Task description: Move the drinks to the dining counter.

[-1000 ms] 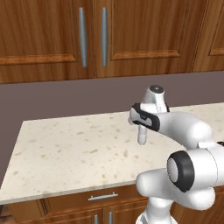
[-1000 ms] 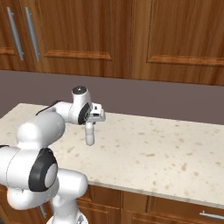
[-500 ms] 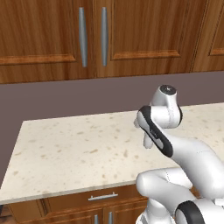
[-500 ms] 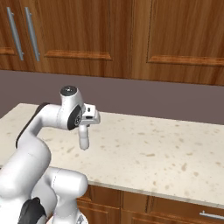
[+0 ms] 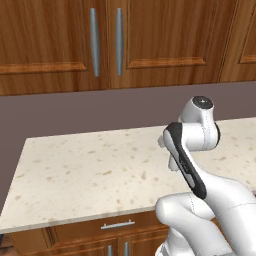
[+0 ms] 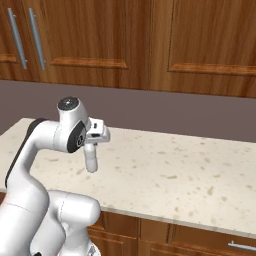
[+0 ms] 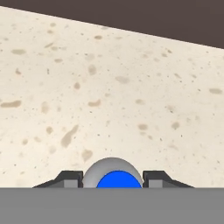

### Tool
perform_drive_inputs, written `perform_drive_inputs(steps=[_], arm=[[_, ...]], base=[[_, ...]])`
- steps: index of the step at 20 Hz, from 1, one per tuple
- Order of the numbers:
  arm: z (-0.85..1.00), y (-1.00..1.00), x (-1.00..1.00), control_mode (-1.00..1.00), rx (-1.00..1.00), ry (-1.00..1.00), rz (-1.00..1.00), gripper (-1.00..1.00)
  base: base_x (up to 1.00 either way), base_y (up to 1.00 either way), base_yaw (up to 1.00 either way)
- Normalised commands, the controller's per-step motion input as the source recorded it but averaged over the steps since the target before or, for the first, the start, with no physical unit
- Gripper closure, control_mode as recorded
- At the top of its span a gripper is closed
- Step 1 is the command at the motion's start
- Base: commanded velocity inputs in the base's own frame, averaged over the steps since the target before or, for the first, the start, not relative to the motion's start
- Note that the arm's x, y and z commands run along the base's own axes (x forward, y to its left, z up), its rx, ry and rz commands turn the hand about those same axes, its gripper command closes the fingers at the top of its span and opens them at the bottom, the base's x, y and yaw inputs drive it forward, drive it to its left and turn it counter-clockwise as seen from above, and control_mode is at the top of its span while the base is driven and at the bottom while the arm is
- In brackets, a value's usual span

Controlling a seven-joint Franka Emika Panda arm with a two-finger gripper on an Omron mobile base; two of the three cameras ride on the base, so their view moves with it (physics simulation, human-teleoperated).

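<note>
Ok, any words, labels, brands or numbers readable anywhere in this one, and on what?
None. The bottle in the pincer shows a plain blue cap and no label. The speckled counter, the wooden cabinets and the drawer carry no text.

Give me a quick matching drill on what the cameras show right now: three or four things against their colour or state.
Things:
1. water bottle
2. gripper
3. stone counter
4. cabinet doors

States:
A. brown wood, with grey bar handles
B. pale and speckled
C. shut on the bottle
D. clear with a blue cap, hanging below the hand

Pairs: 1-D, 2-C, 3-B, 4-A
</note>
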Motion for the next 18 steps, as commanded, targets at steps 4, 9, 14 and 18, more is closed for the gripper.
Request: perform_drive_inputs(steps=[4,9,14,18], arm=[[0.35,0.0,-0.27,-1.0,0.0,0.0,0.0,1.0],[0.27,0.0,-0.28,-1.0,0.0,0.01,0.0,1.0],[0.17,0.0,-0.18,-1.0,0.0,0.02,0.0,1.0],[0.13,0.0,0.0,-1.0,0.0,0.0,0.0,1.0]], base=[[0.0,0.0,0.0],[0.0,0.0,0.0],[0.0,0.0,0.0],[0.0,0.0,0.0]])
